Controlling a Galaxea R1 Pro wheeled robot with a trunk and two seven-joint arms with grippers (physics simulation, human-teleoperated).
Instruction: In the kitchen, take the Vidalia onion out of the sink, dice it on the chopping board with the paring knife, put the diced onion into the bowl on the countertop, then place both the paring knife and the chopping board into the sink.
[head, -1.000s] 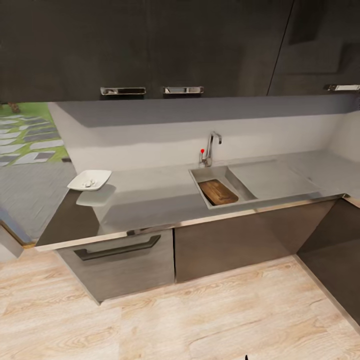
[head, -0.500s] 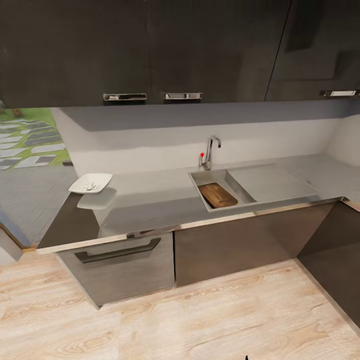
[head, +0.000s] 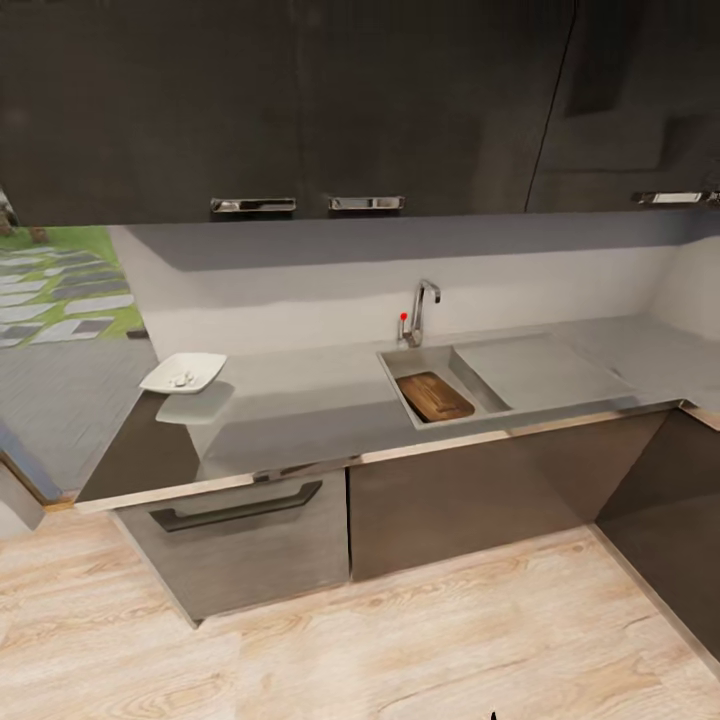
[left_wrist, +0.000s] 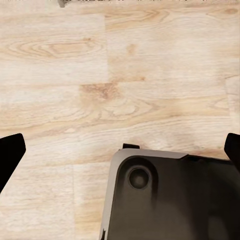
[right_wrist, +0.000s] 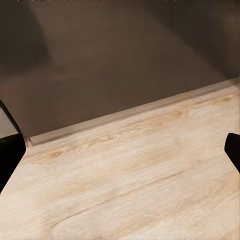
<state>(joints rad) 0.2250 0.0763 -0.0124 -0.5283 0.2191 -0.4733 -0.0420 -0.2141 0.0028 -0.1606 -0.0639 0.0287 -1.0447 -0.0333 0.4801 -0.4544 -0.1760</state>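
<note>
Chopping board (head: 434, 396) lies in sink (head: 420, 362) — both grippers' jaws apart, far off.

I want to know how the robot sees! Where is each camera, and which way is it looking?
Head view: up on the robot's head, looking forward and down at the countertop, the sink with the chopping board in it, and the bowl.
Left wrist view: on the left arm, facing down at the wood floor; dark fingers at both edges, part of the robot's body below.
Right wrist view: on the right arm, facing floor and a dark cabinet front; fingers at the edges.
All three views share the wood floor.
</note>
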